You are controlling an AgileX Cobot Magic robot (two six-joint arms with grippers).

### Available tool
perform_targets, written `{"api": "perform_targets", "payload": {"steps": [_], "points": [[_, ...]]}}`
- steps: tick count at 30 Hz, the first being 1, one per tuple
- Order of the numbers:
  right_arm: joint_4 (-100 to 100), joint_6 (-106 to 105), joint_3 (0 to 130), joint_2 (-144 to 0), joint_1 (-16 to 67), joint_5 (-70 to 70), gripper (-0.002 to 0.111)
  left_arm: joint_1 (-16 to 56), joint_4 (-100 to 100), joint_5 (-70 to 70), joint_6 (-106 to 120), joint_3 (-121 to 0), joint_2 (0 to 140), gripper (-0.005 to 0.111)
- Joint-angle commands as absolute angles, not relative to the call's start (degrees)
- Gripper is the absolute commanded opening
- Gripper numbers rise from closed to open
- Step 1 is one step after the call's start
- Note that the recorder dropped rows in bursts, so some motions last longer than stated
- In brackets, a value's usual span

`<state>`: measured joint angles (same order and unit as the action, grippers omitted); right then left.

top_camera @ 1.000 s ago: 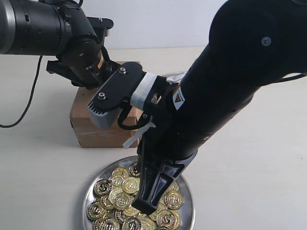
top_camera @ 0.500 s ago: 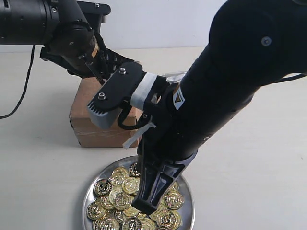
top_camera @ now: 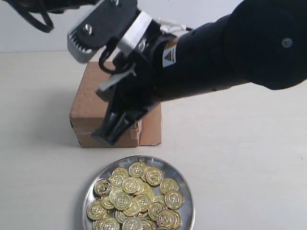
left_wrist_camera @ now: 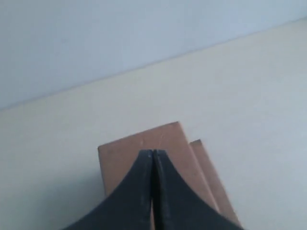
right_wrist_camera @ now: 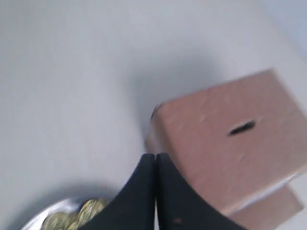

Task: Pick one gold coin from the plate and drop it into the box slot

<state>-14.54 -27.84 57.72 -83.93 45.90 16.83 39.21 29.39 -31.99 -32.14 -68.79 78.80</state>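
At the near edge of the table, what? — M.
Plate, heaped with gold coins. — J.
Right gripper? — M.
Held between plate and box, fingers pressed tip to tip. Wrist view shows no coin is pinched. — J.
Box? — M.
Beyond the plate, toward the table's middle, loose flap on its right side. Slot in the top face, uncovered. — J.
Left gripper? — M.
Above the box, clear only in its own wrist view; jaws closed, no gap. — J.
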Motion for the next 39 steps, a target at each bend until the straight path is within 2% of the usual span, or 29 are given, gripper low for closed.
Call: {"api": "perform_targets", "payload": {"steps": [1,8,26,33,39], "points": [[-13.7,-28.8,56.1,-80.7,46.0,-1.1,0.000,39.4,26.9,-22.2,-24.8,-62.8,69.1,0.000],[-16.7,-28.8,56.4,-78.7,46.0,-5.3,0.000,39.4,27.0,-31.5,-24.4,-60.8,62.0,0.000],[-18.2,-28.1,56.4,-75.4,45.8,-3.6,0.000,38.6,26.4,-31.0,-24.4,-60.1,57.2,0.000],[-18.2,-28.1,56.4,-67.5,42.4,-3.1,0.000,29.4,26.0,-30.2,-24.2,-55.9,44.6,0.000],[-18.2,-28.1,56.4,-60.2,33.8,-3.1,0.000,18.1,26.2,-30.2,-24.2,-51.5,34.9,0.000]]}}
